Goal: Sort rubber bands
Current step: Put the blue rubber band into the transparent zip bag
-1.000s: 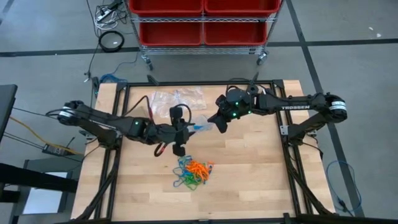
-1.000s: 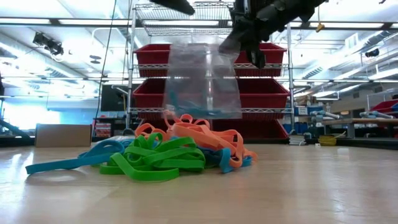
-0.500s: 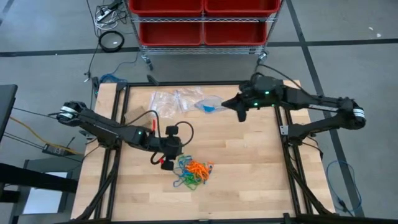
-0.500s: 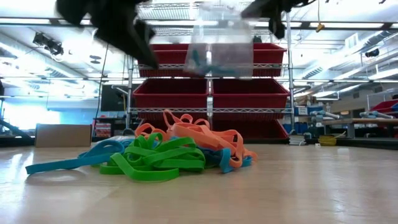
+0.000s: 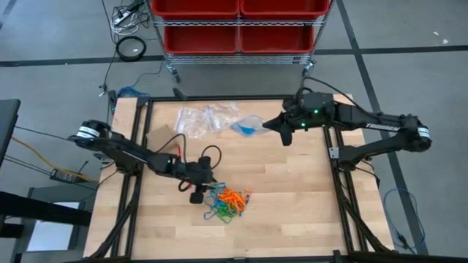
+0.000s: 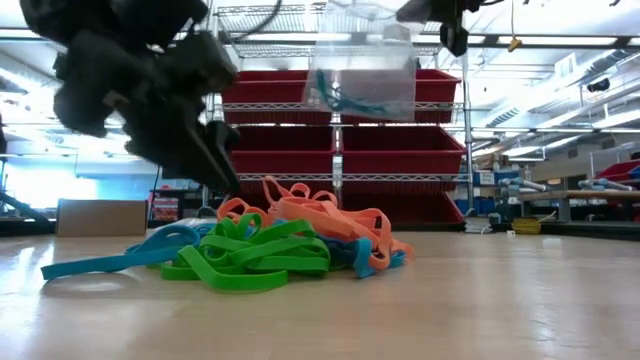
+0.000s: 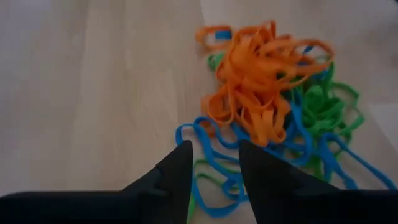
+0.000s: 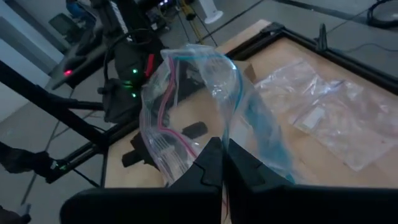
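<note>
A tangled heap of orange, blue and green rubber bands [image 5: 228,202] [image 6: 280,245] lies on the wooden table. My left gripper [image 7: 216,149] [image 5: 207,191] is open and slants down at the heap's left edge, with loops of blue band [image 7: 208,134] showing between its fingertips. My right gripper [image 8: 221,152] [image 5: 273,124] is up at the far right, shut on a clear plastic bag [image 5: 248,127] [image 6: 362,70] with a few blue bands [image 6: 350,95] inside. My left gripper: I cannot tell whether its fingertips touch the blue loops under them. My right gripper pinches the bag's thin wall [image 8: 214,127] near its zip-strip mouth between its two shut fingers. The bag hangs below the gripper, clear of the table, with the blue bands at its bottom.
Several more clear bags [image 5: 208,117] [image 8: 323,112] lie flat at the table's far side. A rack of red bins [image 5: 238,25] stands beyond the far edge. A dark frame [image 5: 336,183] runs along the table's sides. Bare wood shows to the right of the heap.
My left gripper has come down and tipped forward to the heap's left edge. My right gripper has carried the bag up and toward the table's far right, then held still; the bag hangs higher than before. The heap has not moved.
</note>
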You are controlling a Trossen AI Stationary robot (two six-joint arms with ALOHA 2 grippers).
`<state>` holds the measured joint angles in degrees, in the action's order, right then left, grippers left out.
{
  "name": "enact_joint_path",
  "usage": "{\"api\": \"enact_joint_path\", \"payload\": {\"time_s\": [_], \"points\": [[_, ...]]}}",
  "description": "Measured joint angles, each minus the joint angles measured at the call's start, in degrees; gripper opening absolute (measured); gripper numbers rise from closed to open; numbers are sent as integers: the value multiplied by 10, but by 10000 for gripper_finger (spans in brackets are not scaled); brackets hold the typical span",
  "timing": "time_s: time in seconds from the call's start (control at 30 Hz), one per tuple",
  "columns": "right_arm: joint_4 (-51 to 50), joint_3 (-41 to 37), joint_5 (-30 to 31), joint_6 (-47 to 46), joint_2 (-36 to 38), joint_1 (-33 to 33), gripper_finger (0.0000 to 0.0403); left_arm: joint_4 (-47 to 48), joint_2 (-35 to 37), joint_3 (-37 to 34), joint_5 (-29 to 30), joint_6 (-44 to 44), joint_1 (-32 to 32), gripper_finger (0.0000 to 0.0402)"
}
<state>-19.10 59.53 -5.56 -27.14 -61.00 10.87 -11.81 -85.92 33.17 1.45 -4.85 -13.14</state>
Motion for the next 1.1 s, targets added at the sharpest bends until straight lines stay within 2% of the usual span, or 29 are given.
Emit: {"api": "enact_joint_path", "payload": {"time_s": [0.27,0.47,0.53,0.6,0.9,1.1], "points": [[0,0,-9,0,-20,0,0,-57,-93,1,-12,-15,16,87],[-5,0,-11,1,-21,0,0,-75,-112,10,-13,-15,19,50],[-6,0,-11,1,-21,0,0,-64,-102,20,-13,-3,19,21],[-8,0,-11,1,-21,-1,0,-52,-83,35,-12,9,19,8],[-18,0,2,2,-21,-23,0,72,41,135,-11,74,18,2],[-17,0,4,2,-26,-36,0,172,88,185,-22,84,20,1]]}}
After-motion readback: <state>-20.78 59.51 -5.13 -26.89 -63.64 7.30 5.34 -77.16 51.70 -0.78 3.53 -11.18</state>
